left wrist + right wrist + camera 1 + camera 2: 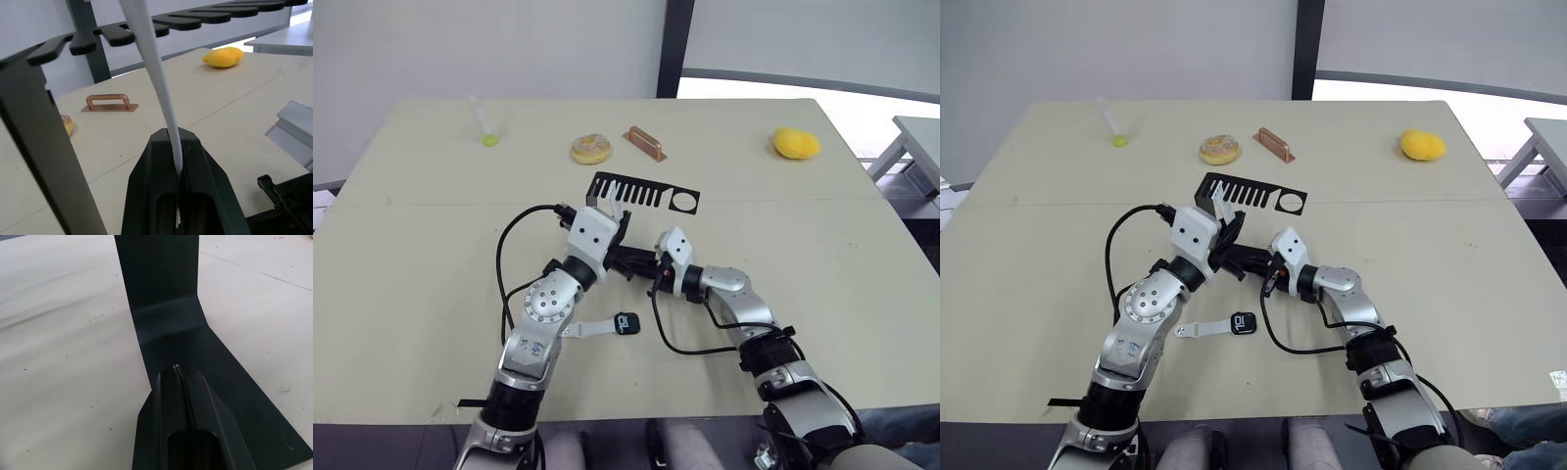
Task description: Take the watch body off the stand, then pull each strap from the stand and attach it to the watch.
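Left hand (172, 147) pinching white strap (151, 68) at stand (646, 189)

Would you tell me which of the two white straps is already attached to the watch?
The strap lying on the table, joined to the watch body; the other strap hangs from the stand, pinched by the left gripper.

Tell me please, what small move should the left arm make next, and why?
Probably draw the left gripper back toward the robot, sliding the white strap out of the comb slot. Its fingers are shut on the strap, which hangs from the stand. The right gripper pins the stand's base. The watch body lies on the table with one strap attached.
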`<state>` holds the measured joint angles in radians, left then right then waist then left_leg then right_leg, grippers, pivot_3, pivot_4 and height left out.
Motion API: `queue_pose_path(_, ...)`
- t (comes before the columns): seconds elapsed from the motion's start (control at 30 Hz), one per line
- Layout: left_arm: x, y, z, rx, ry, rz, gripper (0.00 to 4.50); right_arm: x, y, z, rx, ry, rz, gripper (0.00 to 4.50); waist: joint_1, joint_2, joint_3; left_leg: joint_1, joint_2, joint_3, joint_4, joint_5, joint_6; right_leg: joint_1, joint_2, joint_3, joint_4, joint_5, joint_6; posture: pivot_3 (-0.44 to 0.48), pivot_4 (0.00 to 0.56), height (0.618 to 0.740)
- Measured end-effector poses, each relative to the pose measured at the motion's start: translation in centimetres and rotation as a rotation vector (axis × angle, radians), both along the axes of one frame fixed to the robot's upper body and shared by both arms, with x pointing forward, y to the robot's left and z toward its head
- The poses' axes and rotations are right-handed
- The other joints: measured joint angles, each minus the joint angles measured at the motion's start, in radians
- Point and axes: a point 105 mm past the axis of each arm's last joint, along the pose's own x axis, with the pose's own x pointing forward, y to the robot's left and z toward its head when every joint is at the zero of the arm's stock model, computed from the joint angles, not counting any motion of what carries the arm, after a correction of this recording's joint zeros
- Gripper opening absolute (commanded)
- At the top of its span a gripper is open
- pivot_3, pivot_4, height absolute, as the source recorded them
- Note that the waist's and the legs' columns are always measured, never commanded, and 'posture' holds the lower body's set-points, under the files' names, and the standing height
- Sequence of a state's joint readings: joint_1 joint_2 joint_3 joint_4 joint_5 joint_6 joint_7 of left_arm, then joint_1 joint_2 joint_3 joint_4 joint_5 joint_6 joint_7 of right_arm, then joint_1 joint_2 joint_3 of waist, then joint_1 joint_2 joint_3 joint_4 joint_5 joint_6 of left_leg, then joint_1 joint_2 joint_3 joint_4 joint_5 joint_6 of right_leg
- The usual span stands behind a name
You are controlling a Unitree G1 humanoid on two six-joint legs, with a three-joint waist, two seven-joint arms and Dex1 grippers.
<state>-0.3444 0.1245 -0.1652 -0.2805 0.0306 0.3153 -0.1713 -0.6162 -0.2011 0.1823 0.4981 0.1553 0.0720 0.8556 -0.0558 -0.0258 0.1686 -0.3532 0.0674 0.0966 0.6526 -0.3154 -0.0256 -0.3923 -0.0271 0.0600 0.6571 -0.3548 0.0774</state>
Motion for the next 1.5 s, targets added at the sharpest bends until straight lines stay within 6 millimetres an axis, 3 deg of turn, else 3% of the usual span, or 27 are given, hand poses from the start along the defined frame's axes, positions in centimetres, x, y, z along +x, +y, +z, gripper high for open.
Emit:
queue_pose_path(0.2, -0.4, 0.4, 0.7, -0.003, -0.025, -0.004, 0.02, -0.1, 0.1, 0.0, -0.002, 0.008, 0.0, 0.0, 0.0, 0.0, 0.0, 0.0, 0.0, 0.0, 0.0, 0.0, 0.0, 0.0, 0.0, 0.0, 0.0, 0.0, 0.0, 0.0, 0.15, 0.74)
queue_pose_path(0.4, -2.9, 1.3, 0.6, 0.018, -0.017, -0.145, 0.02, -0.1, 0.1, -0.1, -0.001, 0.011, -0.001, 0.0, -0.001, 0.0, 0.0, 0.0, 0.0, 0.0, -0.002, 0.0, 0.0, 0.0, 0.0, 0.0, -0.001, 0.0, 0.0, 0.0, 0.15, 0.74)
queue_pose_path(0.67, -5.5, 5.6, 1.3, -0.032, 0.044, -0.339, 0.02, -0.2, -0.2, 0.1, 0.02, 0.002, -0.013, 0.0, -0.004, 0.0, 0.0, 0.0, 0.0, -0.001, -0.003, 0.0, 0.0, 0.0, 0.0, -0.001, -0.002, 0.0, 0.0, 0.0, 0.15, 0.74)
queue_pose_path(0.77, -6.6, 8.3, 1.8, -0.081, 0.138, -0.428, 0.02, -0.5, -0.8, 0.2, 0.062, -0.001, -0.023, 0.0, -0.003, 0.0, 0.0, -0.001, 0.0, -0.002, -0.003, 0.0, 0.0, 0.0, -0.001, -0.002, -0.002, 0.0, 0.0, 0.0, 0.15, 0.74)
queue_pose_path(0.9, -8.4, 11.1, 1.4, -0.073, 0.395, -0.575, 0.02, -2.1, -2.6, 1.8, 0.177, 0.009, -0.009, 0.0, -0.001, 0.003, 0.003, -0.002, -0.001, -0.003, -0.004, -0.001, 0.001, -0.001, -0.004, -0.003, -0.003, 0.0, -0.001, 0.0, 0.15, 0.74)
queue_pose_path(1.03, -9.5, 10.6, 1.1, -0.089, 0.543, -0.703, 0.02, -5.0, -5.4, 4.5, 0.274, 0.036, 0.015, 0.0, 0.003, 0.003, 0.003, -0.003, -0.002, -0.005, -0.005, -0.003, 0.002, 0.0, -0.005, -0.004, -0.007, 0.0, 0.0, 0.0, 0.15, 0.74)
queue_pose_path(1.23, -9.9, 9.4, 0.1, -0.099, 0.648, -0.778, 0.02, -9.5, -7.9, 5.0, 0.385, 0.21, -0.014, 0.0, -0.005, 0.004, 0.004, -0.003, 0.0, -0.004, -0.008, -0.004, 0.003, -0.001, -0.002, -0.003, -0.01, 0.0, 0.0, 0.0, 0.15, 0.74)
queue_pose_path(1.33, -10.2, 8.0, -0.5, -0.114, 0.7, -0.839, 0.0, -11.0, -8.7, 6.0, 0.529, 0.292, -0.081, 0.88, -0.004, 0.004, 0.004, -0.004, 0.0, -0.004, -0.007, -0.004, 0.004, -0.001, -0.001, -0.002, -0.009, 0.0, 0.0, 0.0, 0.15, 0.74)
queue_pose_path(1.5, -9.9, 5.8, -0.4, -0.118, 0.702, -0.916, 0.0, -13.0, -7.2, 6.8, 0.635, 0.39, -0.041, 3.19, -0.001, 0.004, 0.004, -0.004, 0.0, -0.004, -0.007, -0.005, 0.004, -0.001, -0.001, -0.002, -0.01, 0.0, 0.0, 0.0, 0.15, 0.74)
